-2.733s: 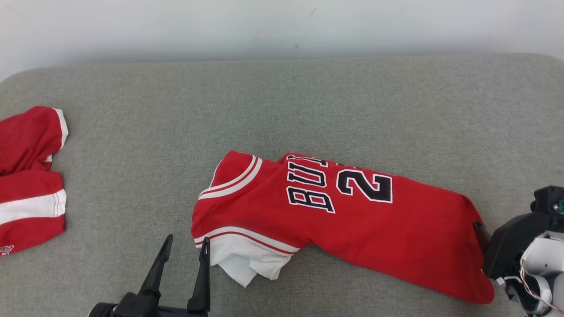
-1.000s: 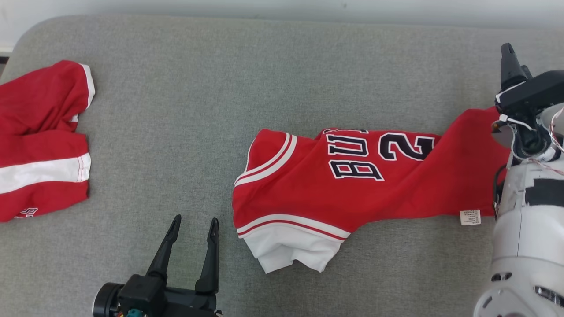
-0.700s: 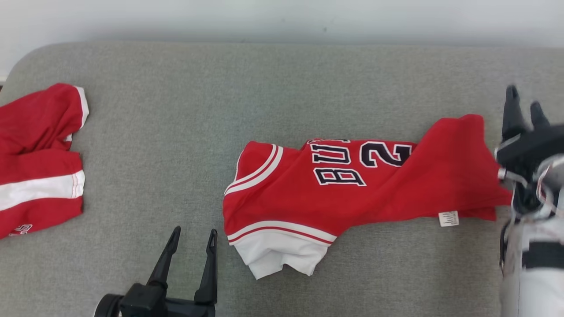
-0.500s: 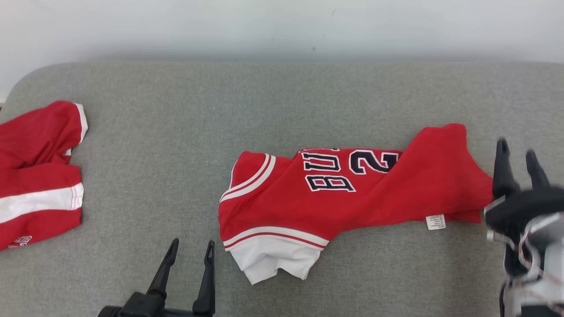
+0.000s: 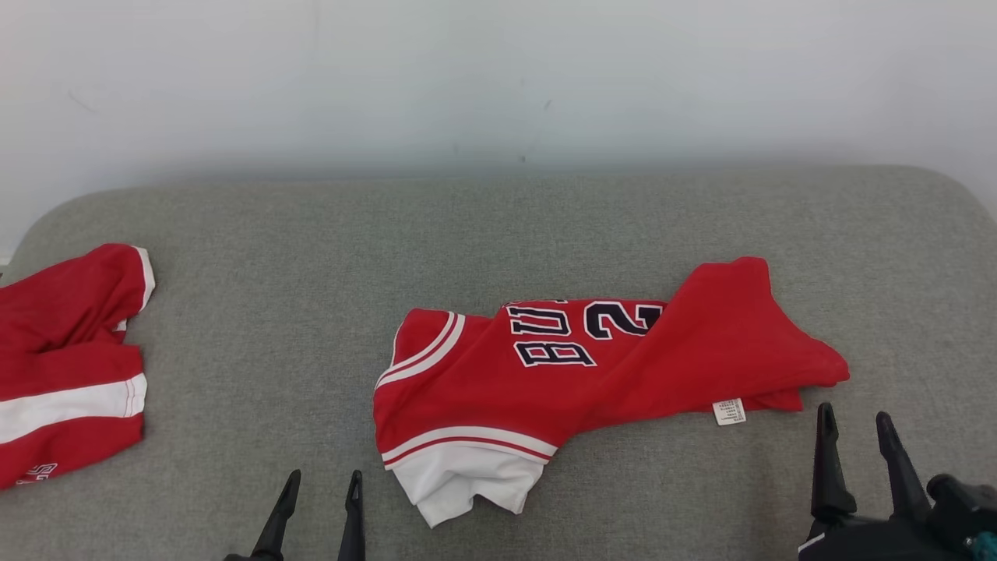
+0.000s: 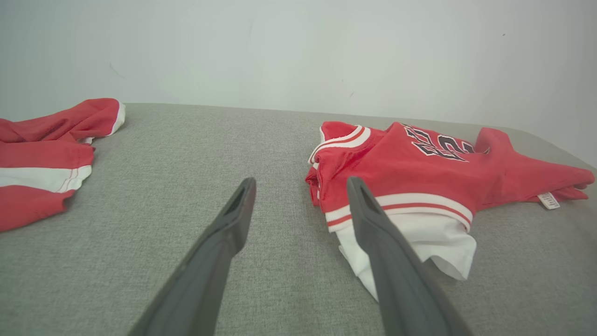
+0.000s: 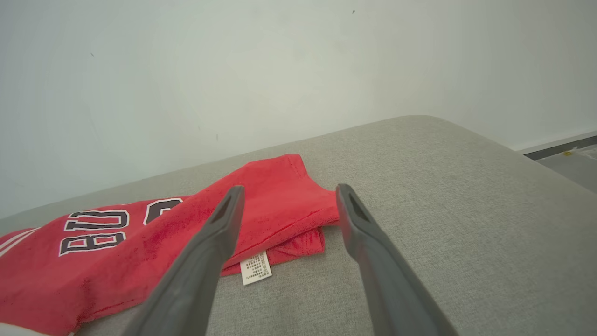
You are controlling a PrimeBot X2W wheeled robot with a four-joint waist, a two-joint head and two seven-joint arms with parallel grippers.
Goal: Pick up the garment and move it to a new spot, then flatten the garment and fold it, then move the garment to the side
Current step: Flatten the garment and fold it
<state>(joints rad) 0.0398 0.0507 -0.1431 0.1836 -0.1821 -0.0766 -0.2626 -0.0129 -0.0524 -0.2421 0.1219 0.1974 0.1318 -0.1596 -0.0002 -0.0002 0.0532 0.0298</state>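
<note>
The garment (image 5: 592,374), a red jersey with white trim and dark lettering, lies crumpled on the grey cushion (image 5: 498,234), its lower end folded back over the number and a white care tag (image 5: 729,411) showing. It also appears in the left wrist view (image 6: 410,168) and the right wrist view (image 7: 140,242). My left gripper (image 5: 319,485) is open at the bottom edge, just left of the jersey's white sleeve (image 5: 467,483). At the lower right, my right gripper (image 5: 854,421) stands open and empty, just off the jersey's folded end.
A second red garment with a white stripe (image 5: 66,358) lies at the cushion's left edge, also in the left wrist view (image 6: 46,154). A pale wall (image 5: 498,78) runs behind the cushion. The cushion's right end rounds off (image 7: 466,135), with floor (image 7: 569,158) beyond.
My right gripper let go of the jersey's lower end, leaving it folded back over the number, and drew back to the lower right. The head camera tilted up, shifting the whole picture.
</note>
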